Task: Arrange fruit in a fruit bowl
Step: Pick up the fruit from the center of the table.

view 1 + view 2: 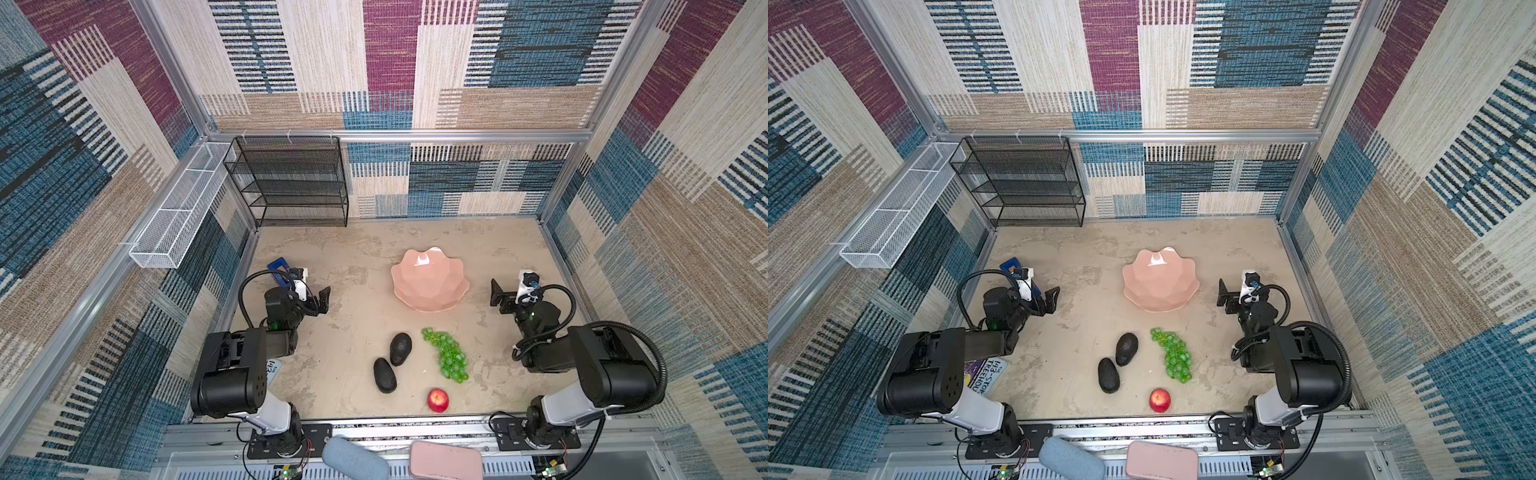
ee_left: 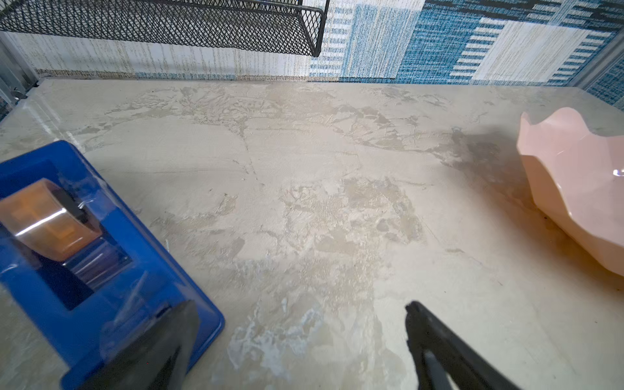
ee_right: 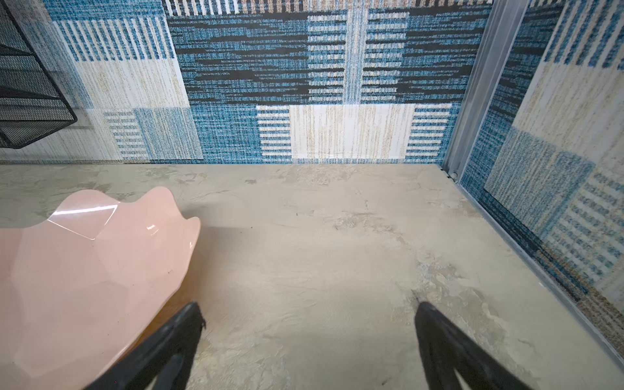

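While hanging low over the table [image 1: 353, 257], spread wide and gripping nothing: left gripper [image 1: 324, 299], only bare tabletop between its fingers [image 2: 182, 324] in the wrist view. Likewise right gripper [image 1: 497, 294]: jaws apart, empty, close to the right of the bowl [image 1: 430, 286], not touching it.

Sits mid-table toward the back, that bowl, between the two grippers and nearer the right one. Holds nothing.

All fruit out on the table, in front of the bowl:
- two avocados [image 1: 400, 348] [image 1: 385, 375], close together, contact hard to tell
- grapes [image 1: 449, 355] just to their right, running from near the bowl toward the front
- apple [image 1: 437, 400] alone, near the front rail [image 1: 415, 428]

Beside the left gripper, by the left wall: blue tape dispenser [image 2: 101, 287]. Under the left arm, at the same edge: book [image 1: 986, 376]. Back left corner: black mesh rack [image 1: 291, 183]; on the left wall above, white mesh basket [image 1: 174, 212].

Open tabletop behind the bowl, between the left gripper and the bowl, and from the right gripper out to the right wall.
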Tool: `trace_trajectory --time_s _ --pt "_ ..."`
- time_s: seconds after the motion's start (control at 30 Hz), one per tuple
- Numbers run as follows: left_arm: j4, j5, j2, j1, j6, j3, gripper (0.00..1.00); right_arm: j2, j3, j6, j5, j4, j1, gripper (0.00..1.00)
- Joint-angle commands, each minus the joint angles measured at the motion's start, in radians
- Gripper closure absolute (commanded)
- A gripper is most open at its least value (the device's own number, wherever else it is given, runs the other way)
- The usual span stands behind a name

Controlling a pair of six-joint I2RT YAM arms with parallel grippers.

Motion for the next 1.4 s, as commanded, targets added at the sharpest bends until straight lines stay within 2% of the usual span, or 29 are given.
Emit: trace_trajectory --time_s 0.0,0.8,0.87,0.97,1.07,1.13,1.2,1.23,1.3,1.37 --pt "0.031 0.005 -0.005 0.000 0.023 -0.008 0.01 0.001 0.005 0.015 -0.006 0.040 0.001 0.00" --pt "0.030 0.010 -0.004 0.005 0.019 -0.007 0.01 -0.001 0.002 0.014 -0.009 0.045 0.001 0.00" --pt "0.031 0.010 -0.003 0.005 0.019 -0.005 0.01 -0.044 0.048 0.008 -0.017 -0.065 0.003 0.00" --pt "0.031 0.010 -0.004 0.005 0.019 -0.007 0.01 -0.145 0.261 0.068 0.084 -0.517 0.002 0.00" --pt "0.033 -0.008 -0.008 0.006 0.008 -0.007 0.06 -0.202 0.348 0.158 0.091 -0.663 0.002 0.00" --pt "-0.071 -0.074 -0.077 0.010 -0.023 0.017 0.06 -0.228 0.382 0.270 0.110 -0.720 0.002 0.00" --pt "-0.298 -0.135 -0.197 0.011 -0.045 0.085 0.05 -0.254 0.406 0.427 0.161 -0.793 0.001 0.00" --pt "-0.369 -0.167 -0.256 0.012 -0.117 0.120 0.02 -0.261 0.405 0.422 0.141 -0.805 0.001 0.00" --pt "-0.263 -0.084 -0.325 0.015 -0.228 0.095 0.01 -0.266 0.379 0.387 0.068 -0.757 -0.001 0.00" --pt "-0.006 -0.033 -0.365 0.017 -0.400 0.018 0.01 -0.277 0.366 0.360 -0.007 -0.743 -0.001 0.00"
